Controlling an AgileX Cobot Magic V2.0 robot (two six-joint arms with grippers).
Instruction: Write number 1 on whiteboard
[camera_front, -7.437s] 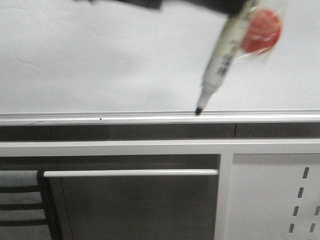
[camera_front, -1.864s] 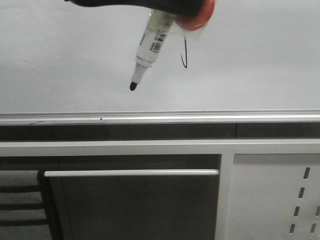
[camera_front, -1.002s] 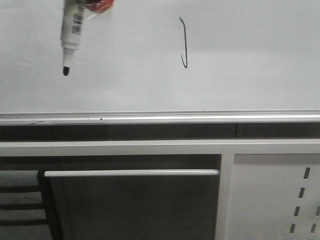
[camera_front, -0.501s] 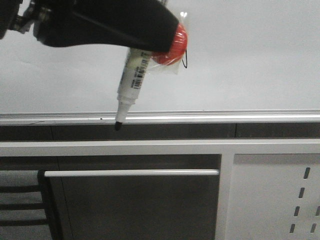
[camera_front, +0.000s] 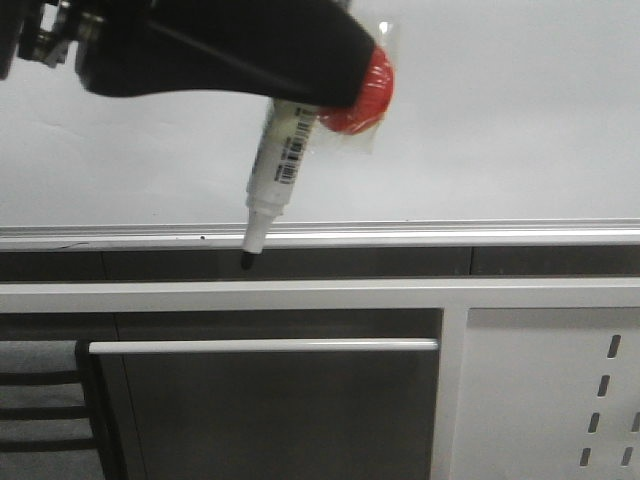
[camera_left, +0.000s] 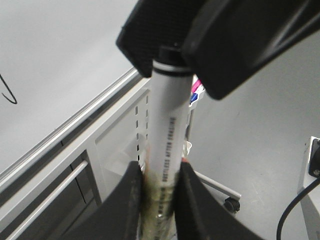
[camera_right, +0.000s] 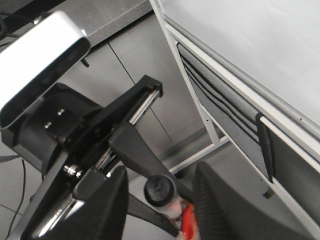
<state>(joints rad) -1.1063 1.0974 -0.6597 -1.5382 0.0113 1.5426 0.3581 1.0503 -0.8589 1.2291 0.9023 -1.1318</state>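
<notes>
Left pincer (camera_front: 300, 95) comes in from 10 o'clock and clamps the marker (camera_front: 277, 165). Tip points to 7 o'clock, off the whiteboard (camera_front: 500, 120), just below the rail (camera_front: 450, 235). Red disc (camera_front: 365, 95) sits at 3 o'clock of the marker's top and, with the pincer, hides the number 1 in this view.

Left wrist: both fingers (camera_left: 127, 200) press the marker barrel, no gap. Right pincer (camera_left: 172, 55) straddles the barrel's far end. The hook of the number 1 (camera_left: 9, 95) is on the board at 9 o'clock, well apart from the marker.

Right wrist: marker's round end sits between the right fingers (camera_right: 112, 200). Can't tell if they grip it.
</notes>
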